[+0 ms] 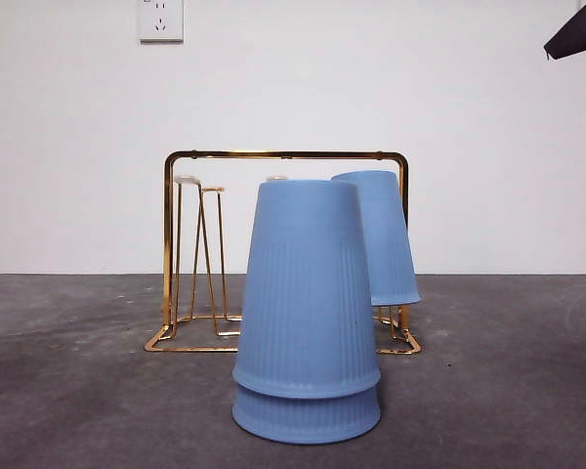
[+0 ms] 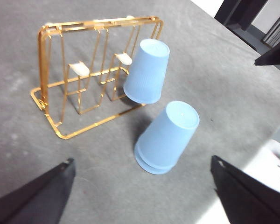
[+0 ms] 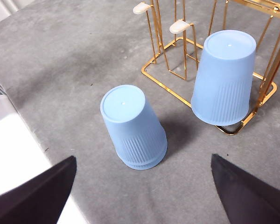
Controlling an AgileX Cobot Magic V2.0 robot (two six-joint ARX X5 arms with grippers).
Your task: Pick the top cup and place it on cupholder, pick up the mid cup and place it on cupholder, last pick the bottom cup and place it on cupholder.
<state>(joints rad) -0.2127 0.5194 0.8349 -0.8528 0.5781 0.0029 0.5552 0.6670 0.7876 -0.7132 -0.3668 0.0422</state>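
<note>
On cupholder (image 1: 285, 154) hangs one cup (image 1: 379, 237); both pincers apparently gape, empty.

Front view: low, at table height, looking level at the wall; the stacked cups (image 1: 307, 313) stand close at lower center, the cupholder (image 1: 285, 154) behind.
Left wrist view: high, looking down over its open jaws.
Right wrist view: high, from the opposite side.
Shared: stacked cups, cupholder, hung cup (image 2: 146, 71).

Left pincer (image 2: 142, 193) and right pincer (image 3: 142, 191) hover (jaws spread wide)
</note>
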